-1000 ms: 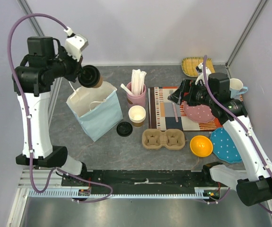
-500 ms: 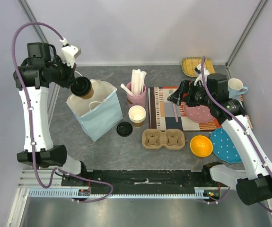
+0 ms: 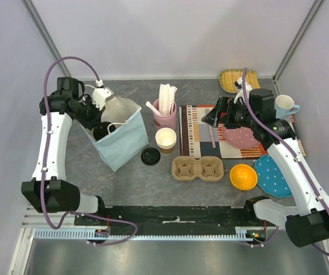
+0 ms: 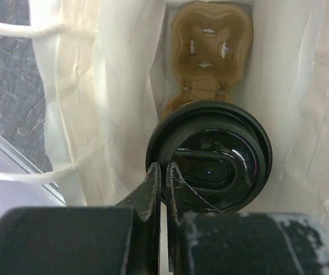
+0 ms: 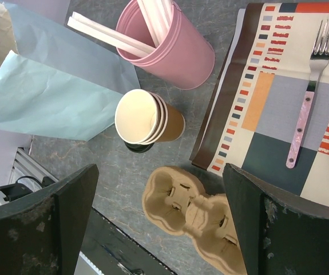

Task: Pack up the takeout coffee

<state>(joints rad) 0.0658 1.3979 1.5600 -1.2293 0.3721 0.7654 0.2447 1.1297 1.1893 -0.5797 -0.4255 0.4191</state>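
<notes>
The takeout coffee [image 3: 102, 133] shows as a round black sip lid [image 4: 213, 157] low inside the open light blue paper bag [image 3: 123, 140]; its brown body is hidden under the lid. My left gripper [image 3: 97, 121] reaches down into the bag, and its fingertips [image 4: 164, 175] are shut on the lid's near rim. Below the cup, on the bag's floor, lies a brown pulp cup carrier [image 4: 210, 51]. My right gripper [image 3: 210, 118] hovers open over the placemat's left edge, with nothing between its fingers [image 5: 38, 223].
A stack of lidless paper cups [image 3: 166, 139] [image 5: 144, 117], a loose black lid [image 3: 150, 156], a pink cup of straws [image 3: 164, 112] and a second pulp carrier [image 3: 197, 169] [image 5: 193, 217] lie mid-table. At right are a striped placemat [image 3: 201, 137] with fork [image 5: 307, 109], plates and an orange bowl [image 3: 244, 176].
The left arm has swung down from above the bag's back edge and lowered the lidded cup into the bag. The right arm has stayed still.
</notes>
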